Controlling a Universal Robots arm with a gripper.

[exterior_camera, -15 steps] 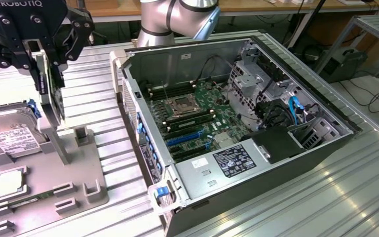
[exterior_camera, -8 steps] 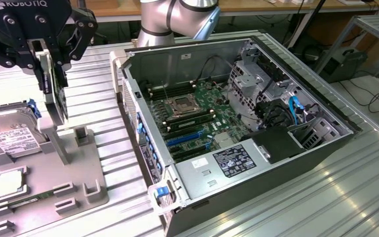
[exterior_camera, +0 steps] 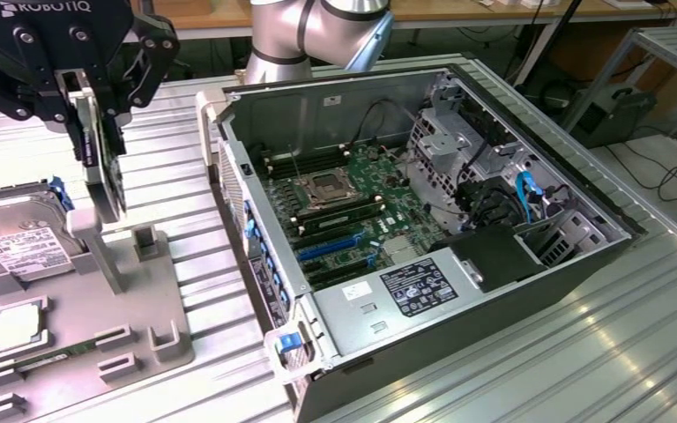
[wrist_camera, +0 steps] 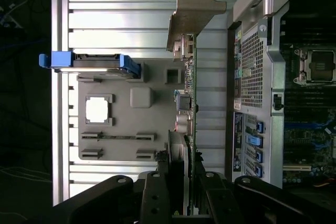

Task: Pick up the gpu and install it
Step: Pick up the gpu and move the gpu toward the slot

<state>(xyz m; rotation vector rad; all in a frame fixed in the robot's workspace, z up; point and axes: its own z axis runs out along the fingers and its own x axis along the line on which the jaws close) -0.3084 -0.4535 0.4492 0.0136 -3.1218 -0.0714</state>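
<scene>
While the gripper (exterior_camera: 101, 92) hangs over the gray parts tray (exterior_camera: 151, 300), its jaws clamp the gpu (exterior_camera: 106, 167), the card hanging upright beneath them, the open computer case (exterior_camera: 303, 110) standing just beside.

1. gripper (exterior_camera: 98, 122): black, with white lettering on the housing.
2. gpu (wrist_camera: 191, 109): green along the board edge, dark components, pale silver-beige bracket.
3. hard drive (exterior_camera: 15, 242): silver body, white label with dark print, blue side rails.
4. tray (exterior_camera: 138, 308): plain mid-grey throughout.
5. table (exterior_camera: 574, 361): bright silver with a pattern of parallel ribbed stripes.
6. computer case (exterior_camera: 479, 339): black outer wall, pale grey metal inside, dotted perforation on the rear panel.
7. motherboard (exterior_camera: 368, 198): green, with blue slots.
8. power supply (exterior_camera: 356, 308): grey, carrying a black label with white print.
9. cables (exterior_camera: 529, 196): mostly black, some blue.
</scene>
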